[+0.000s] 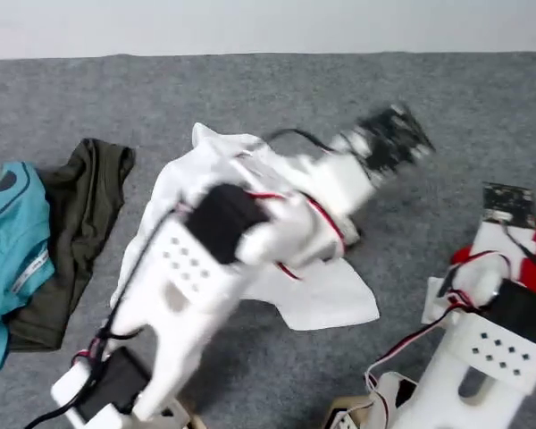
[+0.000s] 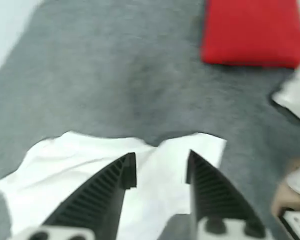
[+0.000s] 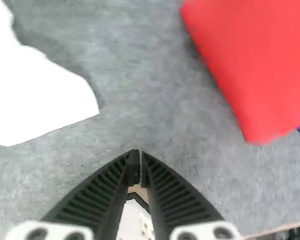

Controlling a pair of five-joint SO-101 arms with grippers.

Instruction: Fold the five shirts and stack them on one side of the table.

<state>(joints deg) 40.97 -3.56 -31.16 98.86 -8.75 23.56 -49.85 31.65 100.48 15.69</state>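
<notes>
The white shirt [image 1: 326, 299] is lying crumpled in the middle of the mat [image 1: 250, 89], not yet folded. The left gripper [image 2: 159, 162] is moving high above it, fingers spread and holding nothing, probably lining up to pinch an edge. The right gripper [image 3: 136, 155] is sitting just off the white shirt's corner over bare mat, fingers pressed together on nothing, likely parked clear to give the left arm room. A folded red shirt [image 2: 250, 30] is resting beyond the white shirt on the right arm's side, seemingly starting the stack. On the white shirt's opposite side, 2 more are lying loose and overlapping: a teal shirt [image 1: 9, 241] and an olive shirt [image 1: 85, 206].
</notes>
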